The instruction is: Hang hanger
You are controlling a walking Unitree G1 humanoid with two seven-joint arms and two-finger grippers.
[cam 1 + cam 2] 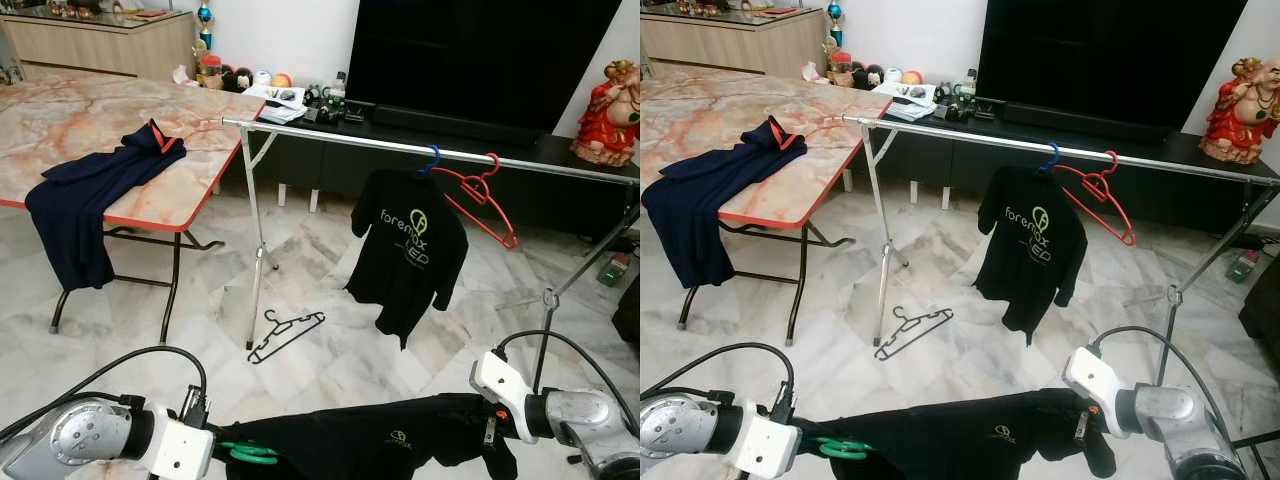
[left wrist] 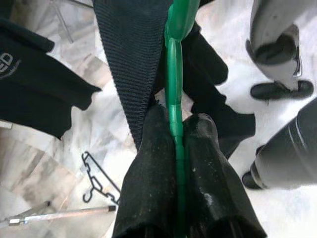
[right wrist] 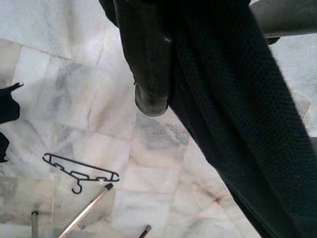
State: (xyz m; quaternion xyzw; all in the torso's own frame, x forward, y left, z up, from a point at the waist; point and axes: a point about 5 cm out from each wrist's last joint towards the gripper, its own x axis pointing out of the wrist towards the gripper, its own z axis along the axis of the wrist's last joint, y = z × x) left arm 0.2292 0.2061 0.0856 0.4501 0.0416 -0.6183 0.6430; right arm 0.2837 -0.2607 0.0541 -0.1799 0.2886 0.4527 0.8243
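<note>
While the left gripper [image 2: 179, 134] is pinched tight on the green hanger [image 2: 173, 74], its two black fingers [image 2: 151, 163] pressed against either side of the plastic, the robot carries a black shirt [image 1: 380, 440] slung between both arms, low in front of its body. The shirt hangs on the green hanger, whose stem runs straight out ahead of the left fingertips. The right gripper [image 3: 163, 74] supports the far end of the cloth; one of its fingers lies against the fabric, but whether that claw is pinching the cloth or merely propping it cannot be told.

The clothes rail [image 1: 400, 145] stands ahead of and above both claws, well apart from them. On it, beyond the right gripper, hang a printed black shirt [image 1: 405, 255] on a blue hook and an empty red hanger [image 1: 480, 200]. A black hanger [image 1: 285, 335] lies on the marble floor [image 1: 330, 250], ahead of the left claw and below the rail. A navy garment [image 1: 90, 195] is draped over the table [image 1: 100, 110], well off to the left gripper's outer side.

The step in hand appears to be the approach to the rail. To do it well, the robot should:

1. Aim for the bare stretch of rail, ahead of the left claw.
2. Raise the green hanger until its hook clears the rail.
3. Keep the left pinch firm throughout.
4. Avoid treading on the black hanger.
5. Free the cloth from the right claw only once the hook is seated.
</note>
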